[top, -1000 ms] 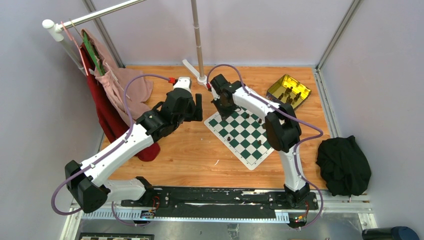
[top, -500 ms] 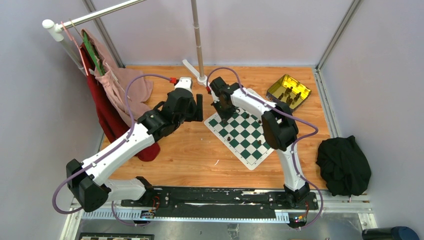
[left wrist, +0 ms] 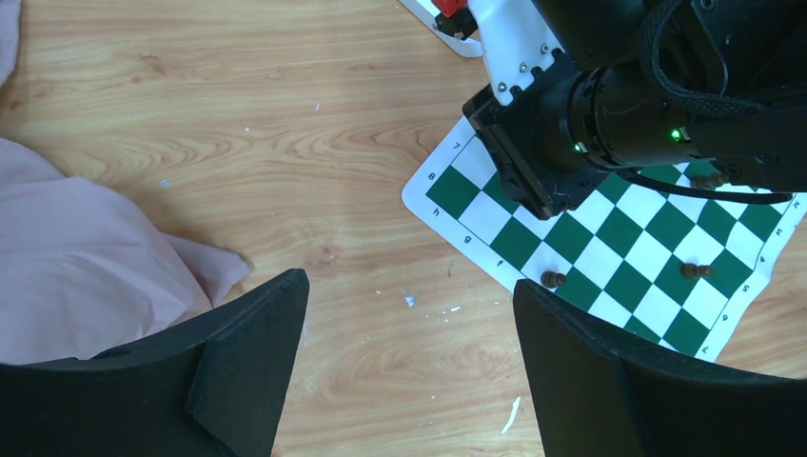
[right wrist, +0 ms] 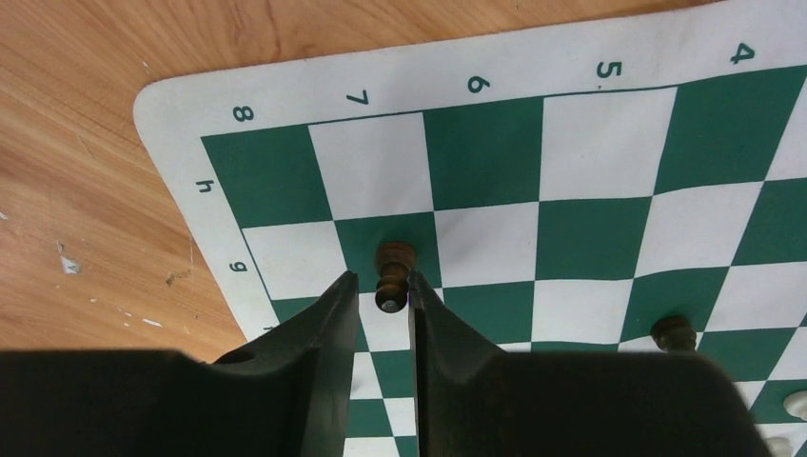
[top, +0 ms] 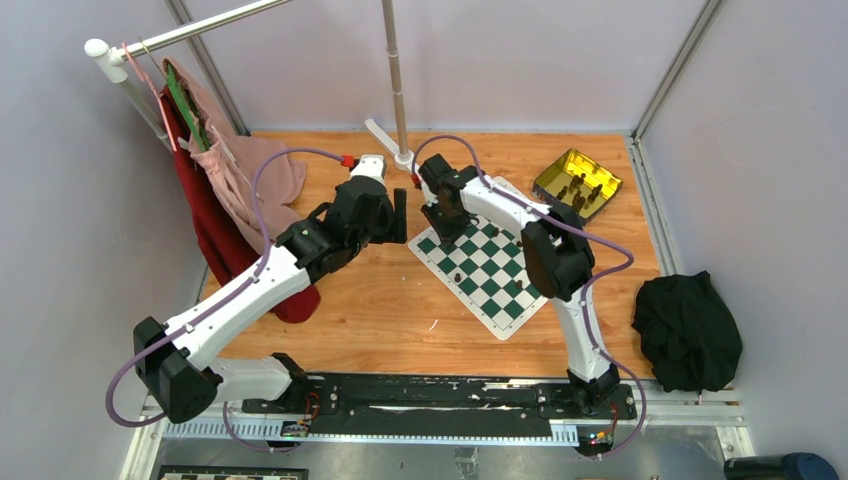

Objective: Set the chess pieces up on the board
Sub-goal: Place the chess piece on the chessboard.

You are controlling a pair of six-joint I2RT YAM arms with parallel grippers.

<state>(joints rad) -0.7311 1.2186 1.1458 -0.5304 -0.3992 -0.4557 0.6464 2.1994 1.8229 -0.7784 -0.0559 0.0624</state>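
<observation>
I judge the dark pawn (right wrist: 395,276) light and tippy: pinch its waist. My right fingers (right wrist: 328,333) flank it, grip unclear; left fingers (left wrist: 247,333) wide apart.

Wooden tabletop (top: 380,300), light-grained, evenly lit. Pale grey walls (top: 520,60) enclose its far, left and right sides. Metal clothes rail (top: 200,25) above its far-left corner; upright pole (top: 395,80) at its far edge.

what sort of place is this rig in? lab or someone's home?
Probably a lab test cell: left arm and right arm bolted to a rail at the table edge, plain grey walls on metal framing, props like a chess board and clothes rack.
</observation>
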